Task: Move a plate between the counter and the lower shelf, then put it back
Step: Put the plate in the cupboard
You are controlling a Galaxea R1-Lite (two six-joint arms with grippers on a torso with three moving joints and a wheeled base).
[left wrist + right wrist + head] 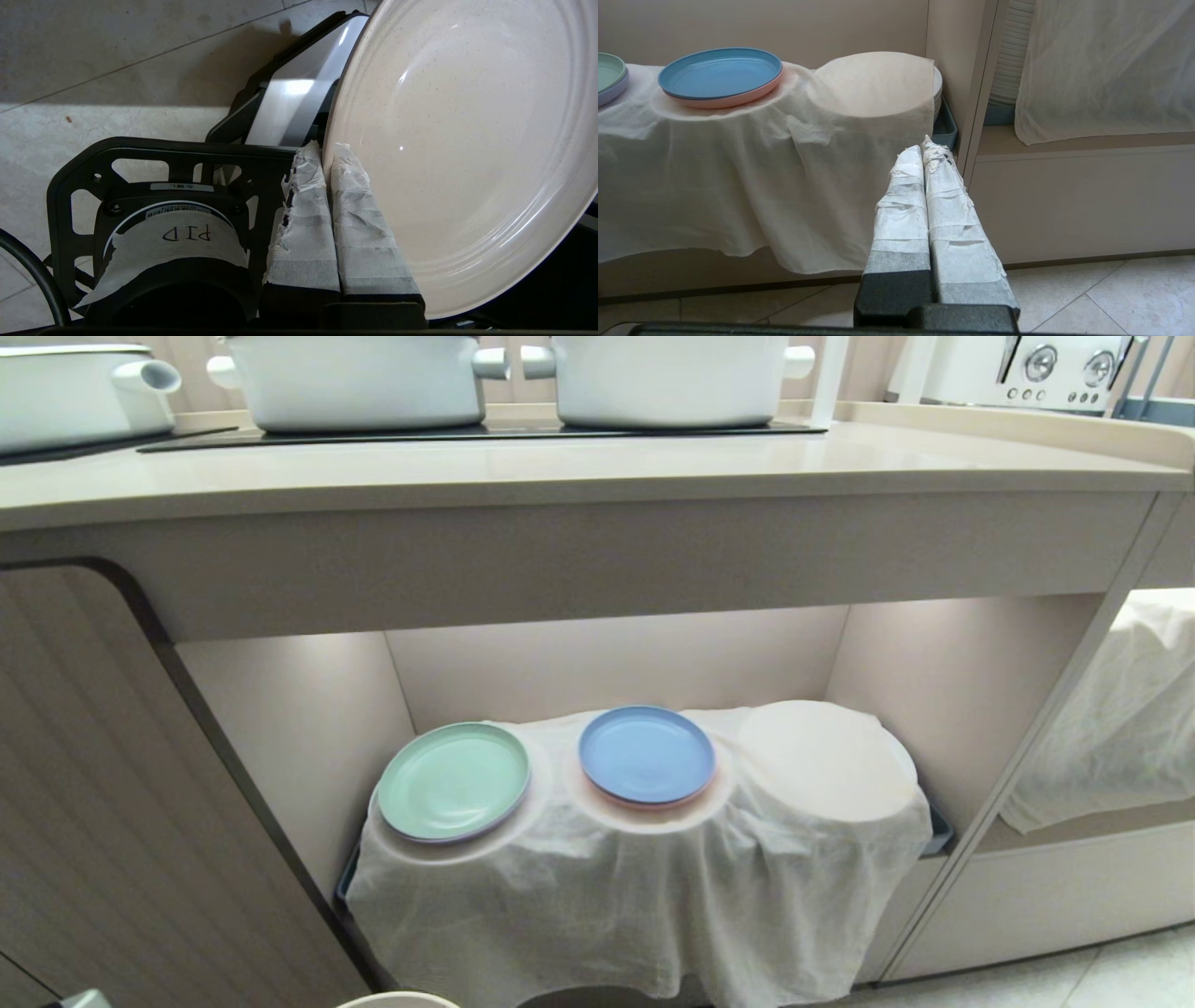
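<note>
The left gripper (327, 154) is clamped on the rim of the plate (462, 154), its two tape-wrapped fingers (303, 224) pressed one on each face of the cream rim; the plate hangs tilted on edge above the tiled floor (117, 70), beside a black part of the robot's own frame (154, 158), and touches neither the counter nor the shelf. In the head view only a sliver of the plate's rim shows at the bottom edge of the frame, below the front of the bay. The counter (597, 467) runs across the top, its black hob panel (467, 431) bearing white pots (355, 378) along the back edge. Beneath it the lower shelf (616, 663) is lit and holds low stacks draped with a white cloth (635, 877): a mint-green plate (454, 781) lies on a lavender one toward the bay's left wall, a blue plate (646, 753) sits at the middle on a pink one, and a bare cloth-covered stack (826, 761) stands toward the right wall. The right gripper (927, 151) hangs low above the floor in front of the bay's right-hand partition (978, 93), its taped fingers closed together on nothing. In the neighbouring bay a tall white plate stack (1013, 51) shows behind a second cloth (1106, 70).
</note>
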